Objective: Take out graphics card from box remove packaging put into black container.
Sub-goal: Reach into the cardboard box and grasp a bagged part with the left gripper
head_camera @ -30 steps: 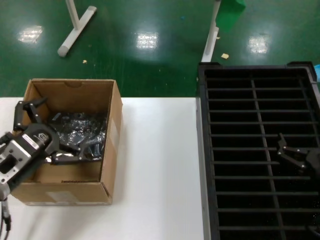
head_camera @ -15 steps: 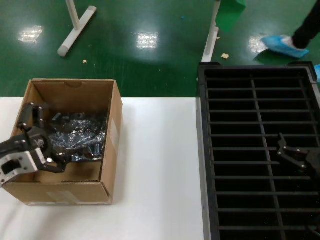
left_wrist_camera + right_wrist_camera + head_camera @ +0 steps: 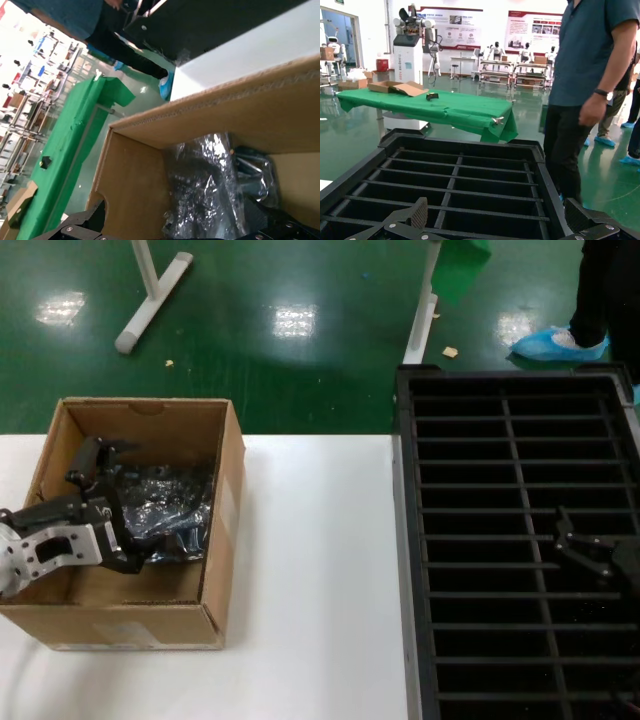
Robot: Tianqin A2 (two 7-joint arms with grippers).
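Note:
The brown cardboard box [image 3: 225, 490] stands open on the white table at the left. Inside it lies the crinkly silver-grey bag [image 3: 165, 502], with the dark graphics card [image 3: 150, 515] showing blackish through it. My left gripper [image 3: 125, 502] is inside the box, open, one finger by the far left wall and one near the bag's near edge. In the left wrist view the bag [image 3: 215, 190] lies between the open fingertips [image 3: 75, 225]; nothing is gripped. My right gripper [image 3: 585, 550] hangs open and empty over the black container [image 3: 410, 540], whose slots [image 3: 470, 175] show in the right wrist view.
The white table [image 3: 320, 590] lies between box and container. A person [image 3: 585, 75] stands just beyond the container's far side, with blue shoe covers [image 3: 550, 340]. White stand legs [image 3: 150, 295] are on the green floor behind the table.
My left gripper has moved deeper into the box, toward the bag, still open. The right arm has not moved. A person has stepped in at the far right.

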